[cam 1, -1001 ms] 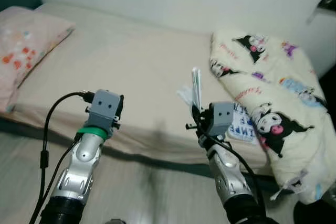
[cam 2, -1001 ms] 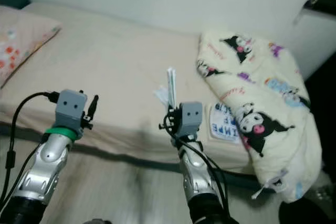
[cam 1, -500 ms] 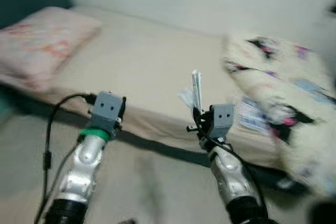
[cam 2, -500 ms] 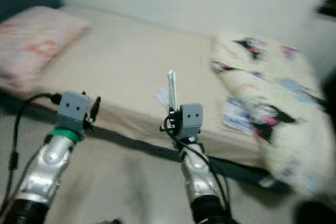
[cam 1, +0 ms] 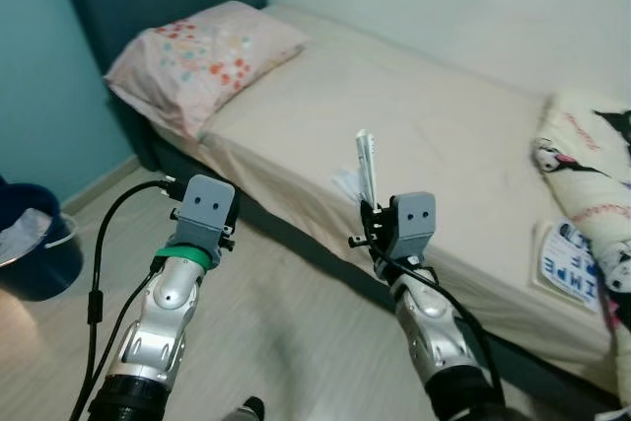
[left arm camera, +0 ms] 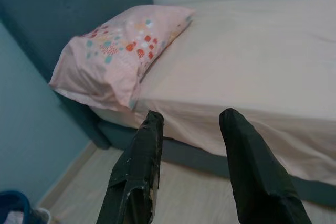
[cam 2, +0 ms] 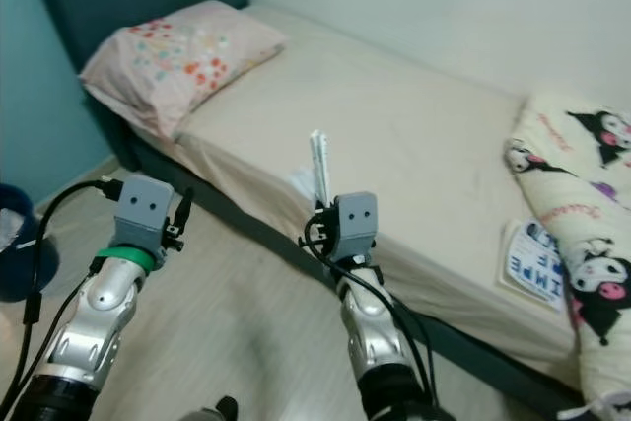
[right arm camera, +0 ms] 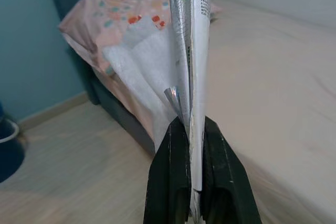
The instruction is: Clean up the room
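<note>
Carrying step: right gripper (right arm camera: 190, 145), jaws clamped on a flat wrapper (cam 1: 367, 167); left gripper (left arm camera: 191, 129) jaws wide, empty. Next, probably reach the bin (cam 1: 35, 244).

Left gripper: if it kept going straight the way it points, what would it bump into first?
Probably the side of the bed. The open left gripper points at the mattress edge just past the pink pillow, though depth is hard to judge.

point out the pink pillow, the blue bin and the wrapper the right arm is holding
pink pillow (cam 1: 202, 51), left eye view, middle of its top face
blue bin (cam 1: 39, 255), left eye view, its outer wall
wrapper (right arm camera: 191, 51), right wrist view, its upright folded edge
</note>
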Available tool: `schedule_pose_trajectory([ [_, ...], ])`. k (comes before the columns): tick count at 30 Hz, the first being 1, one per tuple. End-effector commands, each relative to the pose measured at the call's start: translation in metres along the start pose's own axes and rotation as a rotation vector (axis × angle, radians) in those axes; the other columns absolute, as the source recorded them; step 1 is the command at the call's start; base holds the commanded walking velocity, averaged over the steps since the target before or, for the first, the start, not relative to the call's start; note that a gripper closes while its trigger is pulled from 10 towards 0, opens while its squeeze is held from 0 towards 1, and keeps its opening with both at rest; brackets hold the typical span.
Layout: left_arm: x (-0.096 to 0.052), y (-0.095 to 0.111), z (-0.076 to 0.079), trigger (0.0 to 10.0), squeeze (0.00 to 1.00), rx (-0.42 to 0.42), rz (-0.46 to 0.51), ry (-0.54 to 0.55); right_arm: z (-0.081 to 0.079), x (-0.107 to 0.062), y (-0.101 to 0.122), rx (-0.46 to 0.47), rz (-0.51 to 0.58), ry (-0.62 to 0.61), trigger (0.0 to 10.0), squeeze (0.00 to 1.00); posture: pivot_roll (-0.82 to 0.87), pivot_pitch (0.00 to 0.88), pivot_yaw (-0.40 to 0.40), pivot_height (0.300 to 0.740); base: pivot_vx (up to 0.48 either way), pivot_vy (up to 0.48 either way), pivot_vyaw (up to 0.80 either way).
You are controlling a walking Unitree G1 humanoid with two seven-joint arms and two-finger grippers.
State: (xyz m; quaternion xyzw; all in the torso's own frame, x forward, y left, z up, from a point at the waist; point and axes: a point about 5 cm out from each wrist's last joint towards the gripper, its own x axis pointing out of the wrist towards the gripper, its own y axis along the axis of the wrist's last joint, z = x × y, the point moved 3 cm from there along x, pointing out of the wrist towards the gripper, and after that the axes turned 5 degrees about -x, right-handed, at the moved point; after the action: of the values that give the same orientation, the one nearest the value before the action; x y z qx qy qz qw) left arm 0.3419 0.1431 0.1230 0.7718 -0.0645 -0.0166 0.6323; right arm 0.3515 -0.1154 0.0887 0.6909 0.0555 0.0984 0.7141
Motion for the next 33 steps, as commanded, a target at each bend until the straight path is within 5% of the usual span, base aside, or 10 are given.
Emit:
schedule_pose_trajectory([
  [1, -0.0025, -0.0068, -0.0026, 10.0, 0.0, 0.02, -0.03, 0.006, -0.0013, -0.001, -0.0034, 0.003, -0.011, 0.005, 10.0, 0.0, 0.08, 0.0, -0.03, 0.74, 0.0, 0.0, 0.79],
  [33, -0.0054, -0.0147, -0.0099, 10.0, 0.0, 0.069, -0.058, 0.058, -0.0043, -0.0042, -0.0078, 0.002, -0.018, 0.023, 10.0, 0.0, 0.08, 0.0, -0.033, 0.74, 0.0, 0.0, 0.79],
])
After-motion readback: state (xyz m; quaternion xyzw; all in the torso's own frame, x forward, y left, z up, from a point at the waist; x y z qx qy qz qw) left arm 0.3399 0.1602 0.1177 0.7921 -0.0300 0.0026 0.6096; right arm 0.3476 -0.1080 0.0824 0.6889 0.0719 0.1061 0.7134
